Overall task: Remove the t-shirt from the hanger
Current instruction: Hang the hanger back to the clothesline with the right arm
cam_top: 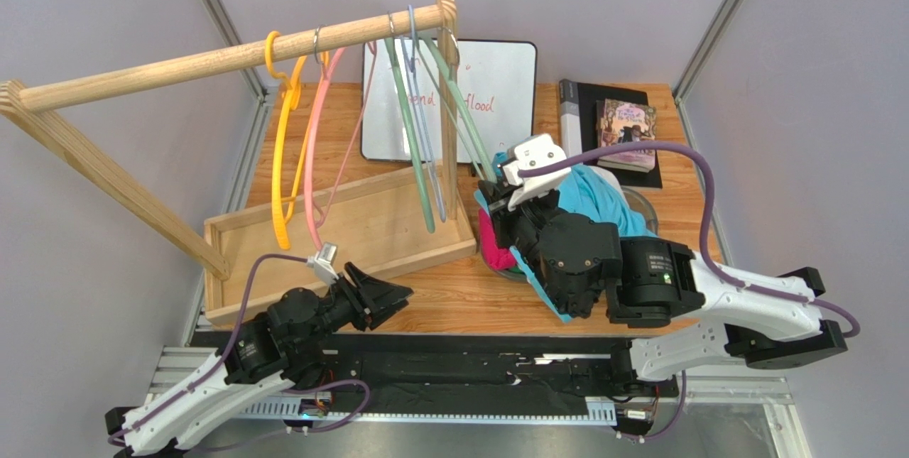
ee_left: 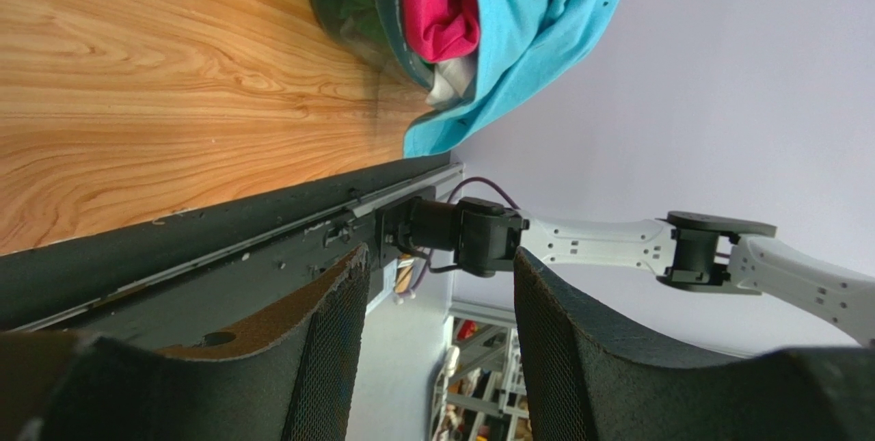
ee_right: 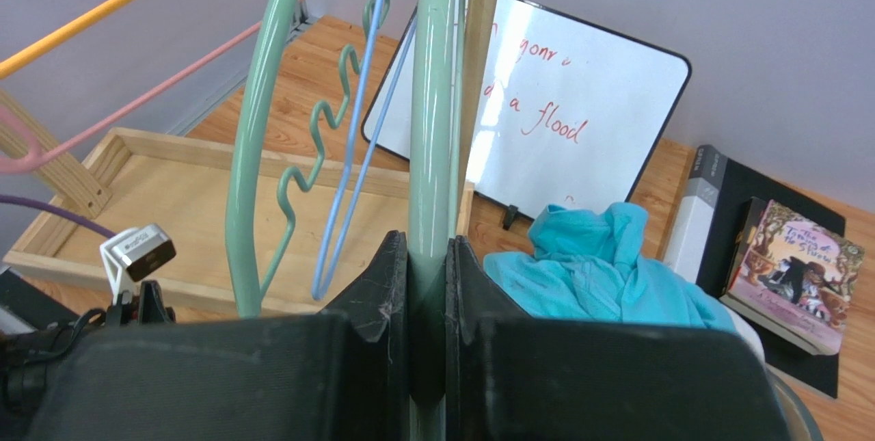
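Turquoise t-shirt [cam_top: 597, 197] lies heaped in a bowl [cam_top: 643, 208] at the right of the counter [cam_top: 469, 293], off the hanger [cam_top: 464, 112], as seen from above. The right claw [cam_top: 493, 194] is clenched on the lower end of that green hanger, which hangs from a wooden rail [cam_top: 213, 59] beside a yellow hanger [cam_top: 283, 149], a pink hanger [cam_top: 312, 160] and a blue hanger [cam_top: 421, 128]. The left claw [cam_top: 400, 293] hovers over the counter's near edge, released and holding nothing, just in front of a wooden tray [cam_top: 352, 234]. A whiteboard [cam_top: 501, 96] with red writing leans at the back, with a book [cam_top: 626, 123] to its right.

From the left wrist, the two dark fingers [ee_left: 329, 359] stand well apart with only air between them. Beyond them runs the counter's black edge, and further off the t-shirt spills over the bowl's rim down to the wood, beside a pink cloth [ee_left: 436, 0] inside. The right arm [ee_left: 616, 241] crosses the background.

From the right wrist, the fingers [ee_right: 385, 287] press both sides of the hanger's pale green bar, which rises straight up between them. The t-shirt sits crumpled just to the right, between the claw and the book, with the whiteboard behind it and the tray to the left.
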{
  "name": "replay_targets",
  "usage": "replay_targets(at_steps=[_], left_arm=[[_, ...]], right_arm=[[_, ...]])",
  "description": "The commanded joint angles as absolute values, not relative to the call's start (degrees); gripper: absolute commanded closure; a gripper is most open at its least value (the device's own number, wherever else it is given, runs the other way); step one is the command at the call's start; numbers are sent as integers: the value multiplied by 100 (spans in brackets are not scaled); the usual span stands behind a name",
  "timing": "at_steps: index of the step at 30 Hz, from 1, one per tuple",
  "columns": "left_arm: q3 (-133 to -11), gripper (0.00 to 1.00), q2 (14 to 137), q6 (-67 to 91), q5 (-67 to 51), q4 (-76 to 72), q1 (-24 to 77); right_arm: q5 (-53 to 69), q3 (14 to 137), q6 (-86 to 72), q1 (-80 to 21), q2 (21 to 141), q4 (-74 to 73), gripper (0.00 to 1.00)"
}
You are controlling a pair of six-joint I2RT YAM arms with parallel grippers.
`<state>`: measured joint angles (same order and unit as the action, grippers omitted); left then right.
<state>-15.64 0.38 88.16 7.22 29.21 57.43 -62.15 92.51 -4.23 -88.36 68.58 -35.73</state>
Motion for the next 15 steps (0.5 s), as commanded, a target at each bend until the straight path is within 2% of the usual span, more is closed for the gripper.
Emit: replay_targets(at_steps=[1, 15], left_arm=[[-1441, 41, -686, 8763, 492, 2944, 5757], [-1169, 42, -712, 8684, 281, 2488, 5757]], right_arm=[[-6267, 9895, 149, -8579, 7144, -3024, 100], [-5054, 10082, -545, -7366, 7743, -2988, 100]])
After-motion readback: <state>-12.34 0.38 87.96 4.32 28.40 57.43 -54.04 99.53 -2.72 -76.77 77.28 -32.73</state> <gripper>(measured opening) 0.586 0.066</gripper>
